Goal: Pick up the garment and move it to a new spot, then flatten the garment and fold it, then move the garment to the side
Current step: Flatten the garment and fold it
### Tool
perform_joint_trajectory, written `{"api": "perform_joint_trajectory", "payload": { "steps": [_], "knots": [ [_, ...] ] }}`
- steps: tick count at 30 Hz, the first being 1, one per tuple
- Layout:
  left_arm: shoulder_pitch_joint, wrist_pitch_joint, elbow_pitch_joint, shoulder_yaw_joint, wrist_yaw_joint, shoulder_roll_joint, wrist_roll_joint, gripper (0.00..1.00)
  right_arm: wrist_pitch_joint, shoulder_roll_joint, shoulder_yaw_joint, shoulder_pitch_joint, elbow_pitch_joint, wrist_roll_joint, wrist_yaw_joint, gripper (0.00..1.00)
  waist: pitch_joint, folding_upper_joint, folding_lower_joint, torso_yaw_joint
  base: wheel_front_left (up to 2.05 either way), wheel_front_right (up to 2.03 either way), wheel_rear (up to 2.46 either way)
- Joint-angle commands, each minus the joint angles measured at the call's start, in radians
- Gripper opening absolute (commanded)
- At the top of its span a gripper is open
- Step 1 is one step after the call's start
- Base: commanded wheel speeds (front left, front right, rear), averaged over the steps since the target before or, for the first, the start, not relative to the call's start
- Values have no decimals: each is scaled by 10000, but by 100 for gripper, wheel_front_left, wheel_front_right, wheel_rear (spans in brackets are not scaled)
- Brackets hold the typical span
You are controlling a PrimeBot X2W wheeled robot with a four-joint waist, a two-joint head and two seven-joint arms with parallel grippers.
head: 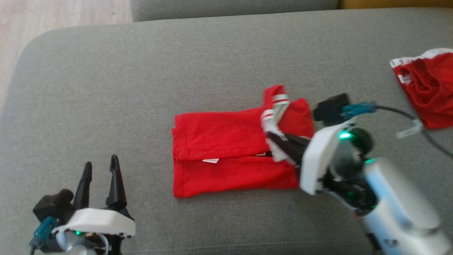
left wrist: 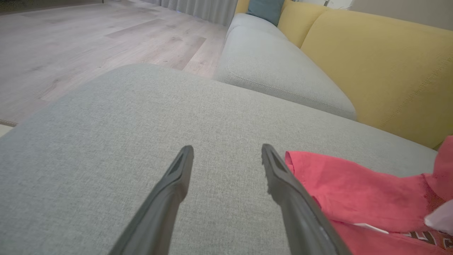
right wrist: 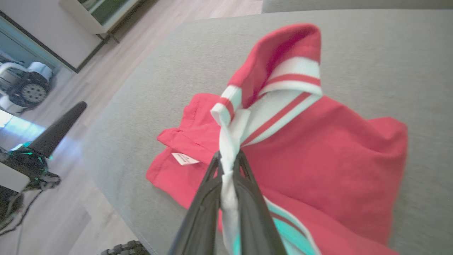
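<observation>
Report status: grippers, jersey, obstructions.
Right gripper shut on jersey collar. Left gripper open, off cloth. Jersey part-folded on cushion. Red shorts lie apart.

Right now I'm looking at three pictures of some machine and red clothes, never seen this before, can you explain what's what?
It is a two-armed robot working over a grey sofa cushion. One picture looks down from its head; the other two look along each arm's two dark fingers. The folded red jersey lies mid-cushion, and red shorts lie apart at the far right. The right gripper is shut on the jersey's white collar trim. The left gripper is open, holding nothing, beside the jersey.
</observation>
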Motion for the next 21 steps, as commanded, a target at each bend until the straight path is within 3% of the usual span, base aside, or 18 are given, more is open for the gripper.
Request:
{"api": "perform_joint_trajectory", "payload": {
  "steps": [1, 9, 15, 21],
  "knots": [
    [-469, -91, -256, 342, -64, 53, 26, 100, -125, 191, 118, -348, -280, 89, 65, 0, -38, -1, 0, 88, 0, 0, 0],
    [-607, -99, -71, 32, -236, -56, 107, 100, -1266, 1949, 853, -916, 1641, 450, 65, 0, -38, -1, 0, 735, 0, 0, 0],
    [-749, -74, 104, -238, -340, -132, 181, 100, -2276, 2246, 1045, -1567, 3098, 1017, 65, 0, 41, -1, 0, 1184, 0, 0, 0],
    [-862, -46, 338, -451, -431, -195, 208, 100, -3315, 2256, 1888, -2296, 4216, 2504, 65, 0, 12, -1, 0, 1620, 0, 0, 0]
  ]
}}
